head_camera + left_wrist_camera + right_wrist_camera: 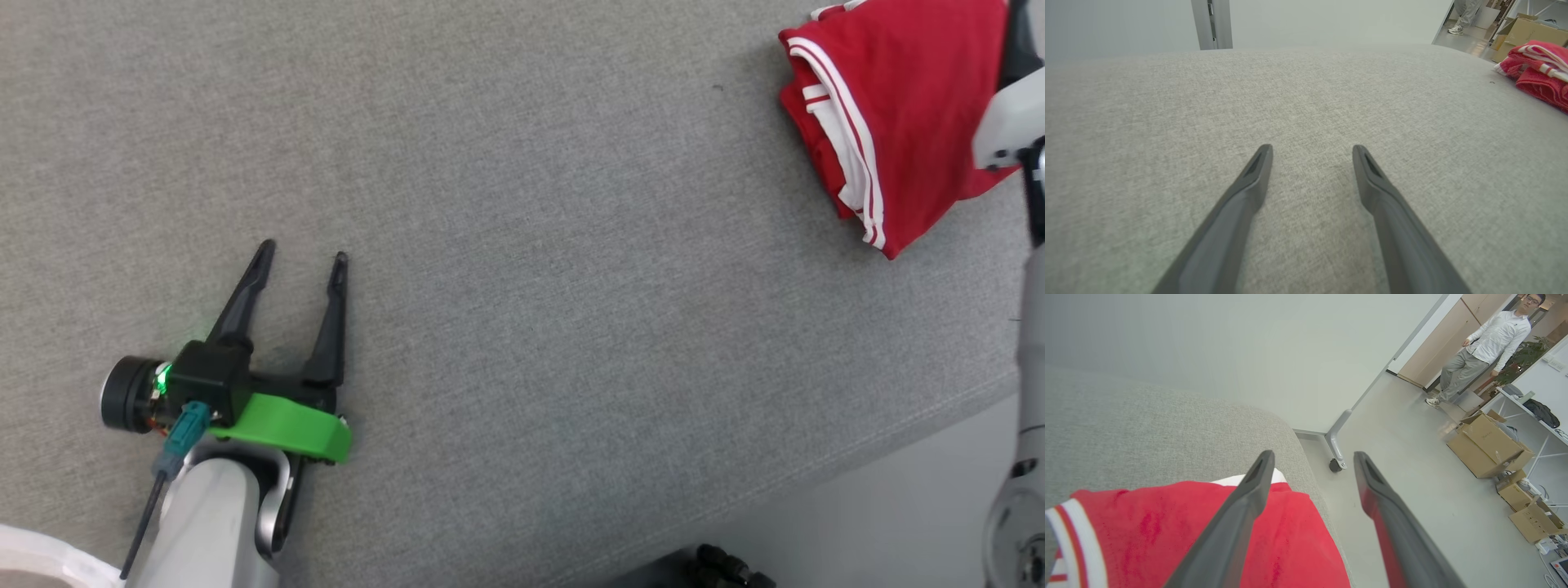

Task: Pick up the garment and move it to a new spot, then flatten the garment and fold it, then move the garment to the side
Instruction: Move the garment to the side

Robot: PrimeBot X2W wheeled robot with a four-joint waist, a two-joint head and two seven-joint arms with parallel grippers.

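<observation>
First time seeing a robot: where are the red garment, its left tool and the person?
red garment (898, 122), head view, on its flat red top.
left tool (304, 251), head view, midway between its two fingertips.
person (1498, 335), right wrist view, on the white shirt.

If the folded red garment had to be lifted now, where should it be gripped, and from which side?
Probably the thick striped edge of the garment, where the folded layers stack, so that all of them lift together. Come from above and from the head view's left, over the bare grey surface. The open right tool hangs above it.
</observation>
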